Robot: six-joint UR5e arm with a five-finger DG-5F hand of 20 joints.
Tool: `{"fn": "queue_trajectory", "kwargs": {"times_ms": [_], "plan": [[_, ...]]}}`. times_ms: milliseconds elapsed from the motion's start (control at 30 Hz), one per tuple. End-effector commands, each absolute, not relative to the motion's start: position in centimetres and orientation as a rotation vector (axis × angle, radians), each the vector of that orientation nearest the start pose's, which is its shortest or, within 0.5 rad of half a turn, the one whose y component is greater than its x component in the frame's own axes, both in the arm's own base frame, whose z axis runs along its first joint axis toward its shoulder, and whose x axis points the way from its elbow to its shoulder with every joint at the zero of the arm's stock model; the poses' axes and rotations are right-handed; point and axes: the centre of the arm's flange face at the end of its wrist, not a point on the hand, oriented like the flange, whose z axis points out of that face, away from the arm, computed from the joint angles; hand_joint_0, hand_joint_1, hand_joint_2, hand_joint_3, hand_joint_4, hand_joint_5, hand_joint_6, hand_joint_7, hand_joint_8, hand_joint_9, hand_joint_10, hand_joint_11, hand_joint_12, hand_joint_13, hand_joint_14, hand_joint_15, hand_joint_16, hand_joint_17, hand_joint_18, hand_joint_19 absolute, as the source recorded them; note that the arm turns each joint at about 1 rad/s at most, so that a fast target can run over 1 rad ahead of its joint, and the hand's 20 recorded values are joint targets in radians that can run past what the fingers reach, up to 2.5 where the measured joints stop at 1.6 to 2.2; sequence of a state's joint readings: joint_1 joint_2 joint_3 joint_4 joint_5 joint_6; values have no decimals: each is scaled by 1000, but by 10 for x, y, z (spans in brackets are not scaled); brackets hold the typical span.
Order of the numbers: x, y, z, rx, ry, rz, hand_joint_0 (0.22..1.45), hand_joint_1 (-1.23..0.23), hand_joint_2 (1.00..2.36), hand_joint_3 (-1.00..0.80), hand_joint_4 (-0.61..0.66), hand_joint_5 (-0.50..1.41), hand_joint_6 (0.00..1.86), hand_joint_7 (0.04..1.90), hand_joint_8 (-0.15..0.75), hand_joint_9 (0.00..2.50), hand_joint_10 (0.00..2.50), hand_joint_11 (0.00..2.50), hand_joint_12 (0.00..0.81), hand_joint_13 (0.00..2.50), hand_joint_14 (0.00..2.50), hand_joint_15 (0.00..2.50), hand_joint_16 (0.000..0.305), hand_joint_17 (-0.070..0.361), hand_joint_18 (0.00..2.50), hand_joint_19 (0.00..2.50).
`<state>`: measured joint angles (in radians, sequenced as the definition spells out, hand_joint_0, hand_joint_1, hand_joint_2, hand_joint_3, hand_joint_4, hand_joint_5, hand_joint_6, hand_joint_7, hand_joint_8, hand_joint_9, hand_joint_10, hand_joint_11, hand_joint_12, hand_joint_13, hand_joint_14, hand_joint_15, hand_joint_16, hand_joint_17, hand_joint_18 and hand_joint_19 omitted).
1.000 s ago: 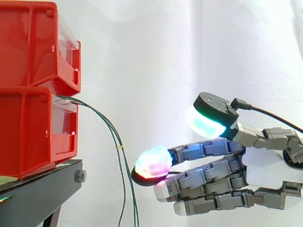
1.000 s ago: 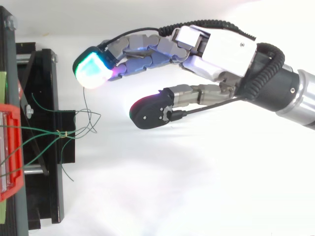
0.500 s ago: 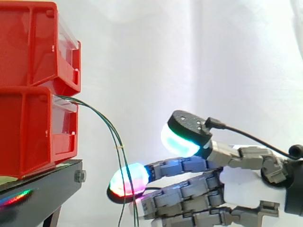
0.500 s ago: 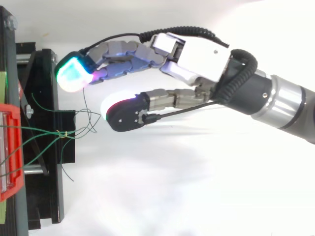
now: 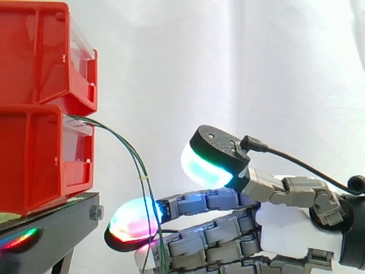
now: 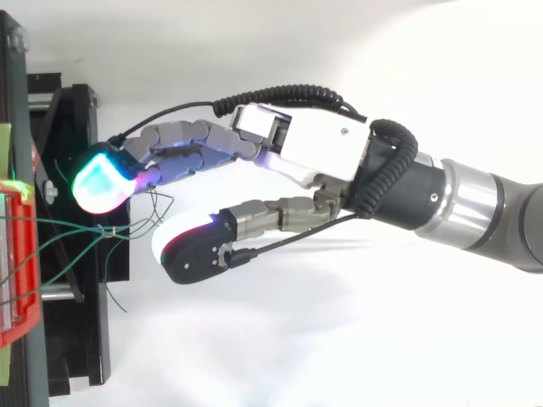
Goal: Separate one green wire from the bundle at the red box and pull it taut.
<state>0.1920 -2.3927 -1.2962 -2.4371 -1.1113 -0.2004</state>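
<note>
Hovering hand (image 6: 322, 157) at green wires (image 5: 142, 174); fingers (image 6: 102, 174) straight, wide from thumb, holding nothing.

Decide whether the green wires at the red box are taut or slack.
Slack: the green wires curve out of the red box and droop downward; the open hand grips none.

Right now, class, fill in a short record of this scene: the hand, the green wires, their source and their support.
Hand: open, fingers straight, thumb apart
Green wires: hang slack from the lower red bin, tied together partway down
Hand to wires: fingertip level with the wires, thumb above; nothing pinched
Support: black stand under the bins
Task state: no wire separated yet
</note>
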Motion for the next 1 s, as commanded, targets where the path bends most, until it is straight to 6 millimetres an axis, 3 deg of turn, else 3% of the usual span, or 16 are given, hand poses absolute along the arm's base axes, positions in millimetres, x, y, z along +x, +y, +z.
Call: {"fn": "queue_trajectory", "kwargs": {"times_ms": [0,267,633,967], "plan": [[770,-24,163,1131,988,958,536,-588,1000,-500,234,-181,502,707,251,623,3,96,331,325,3,105,56,125,298,307],[771,-9,164,1137,969,953,563,-699,1000,-500,195,-147,502,727,224,672,4,93,316,375,4,119,51,115,361,326],[773,-7,168,1128,950,966,588,-712,1000,-500,221,-119,503,816,224,732,4,118,308,424,5,128,48,109,413,343],[772,-9,167,1155,937,995,615,-691,1001,-487,152,-92,504,1104,238,769,6,163,310,467,6,148,48,107,463,370]]}}
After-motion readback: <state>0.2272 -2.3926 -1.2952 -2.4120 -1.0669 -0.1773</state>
